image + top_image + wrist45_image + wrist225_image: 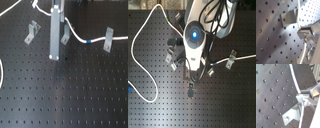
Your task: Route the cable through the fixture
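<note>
1. Black perforated board fills both exterior views; metal fixture brackets are bolted to it.
2. Landmark: middle bracket in the first exterior view, just beside the arm's grey vertical finger.
3. Gripper hangs down with its tip close to the board, on the first exterior view's left of the middle bracket and a little nearer the camera.
4. Cable, white, comes from the top edge behind the arm, curves down past the middle bracket, then runs toward the first exterior view's right.
5. Blue band sits on the cable between the middle bracket and the right bracket.
6. Past the blue band the cable rises to the right bracket and goes on to the frame edge.
7. Left bracket stands well apart from the middle bracket on the other side of the gripper, with no cable at it.
8. In the first wrist view the cable enters the fingertips beside a bracket; the second wrist view shows the same, cable meeting the fingertips.
9. Gripper looks pinched on the cable.
10. The same white cable loops widely on the second exterior view's left of the arm, far from the middle bracket.
</note>
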Tool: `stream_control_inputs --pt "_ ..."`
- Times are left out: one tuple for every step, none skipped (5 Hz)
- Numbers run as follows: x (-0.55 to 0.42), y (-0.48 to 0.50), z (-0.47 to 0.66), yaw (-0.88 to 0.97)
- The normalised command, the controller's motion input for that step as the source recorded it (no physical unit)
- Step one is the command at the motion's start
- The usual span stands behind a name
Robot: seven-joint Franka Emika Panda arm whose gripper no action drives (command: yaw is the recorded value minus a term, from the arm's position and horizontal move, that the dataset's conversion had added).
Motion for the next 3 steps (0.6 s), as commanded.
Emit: stream_control_inputs --pt "-0.134 0.459 0.11 -0.31" --pt "-0.029 0.531 0.20 -0.37" --pt "-0.048 -0.002 0.05 -0.37"
